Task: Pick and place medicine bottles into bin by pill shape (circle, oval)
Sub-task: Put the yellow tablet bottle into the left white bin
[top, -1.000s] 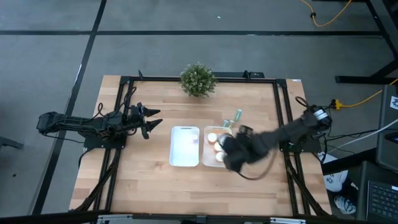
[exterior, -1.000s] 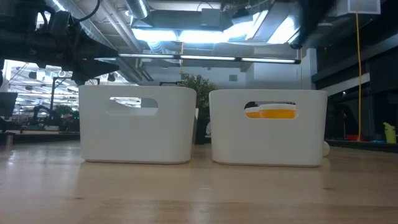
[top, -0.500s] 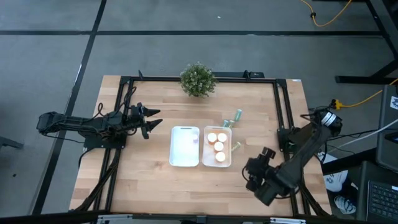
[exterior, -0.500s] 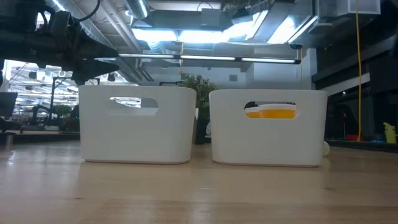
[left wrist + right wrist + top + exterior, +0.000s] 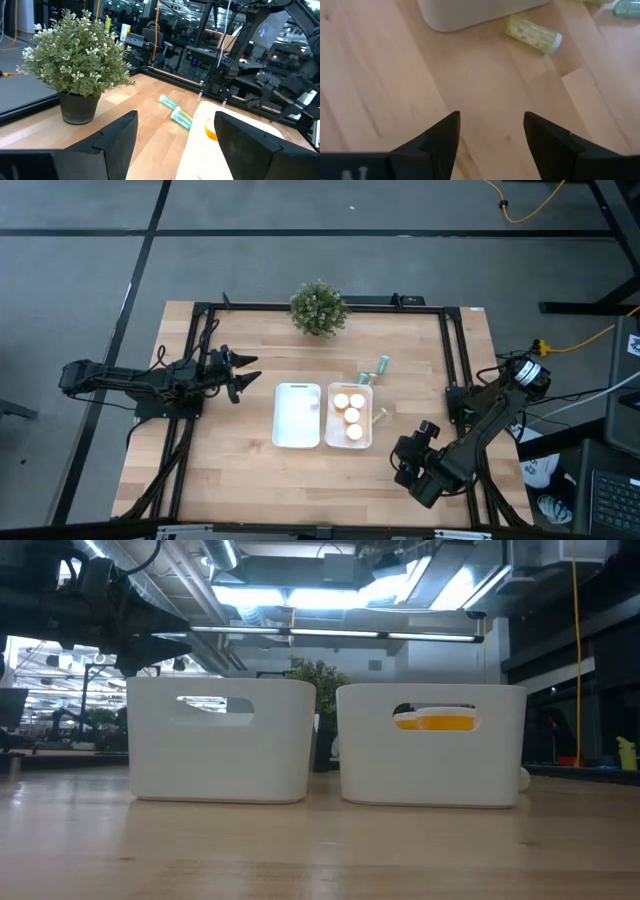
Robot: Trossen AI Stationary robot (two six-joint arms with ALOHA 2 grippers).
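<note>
Four orange bottles (image 5: 349, 415) are sitting in the right bin (image 5: 366, 443), the left bin (image 5: 283, 435) is holding something small and purplish as far as I can tell, and three pale bottles are lying on the table (image 5: 240, 470): one (image 5: 533, 33) just beside the right bin and two (image 5: 176, 110) behind it. The right gripper (image 5: 490, 131) is hanging over the wood near the close one, open and holding nothing, and the left gripper (image 5: 175, 142) is waiting open and empty far to the left. I am seeing no words or labels that I can read.

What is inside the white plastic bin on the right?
The right white plastic bin holds four orange bottles with white caps, seen from above. What lies under them on the bin's floor is covered. Something small and purplish shows in the left white bin.
</note>
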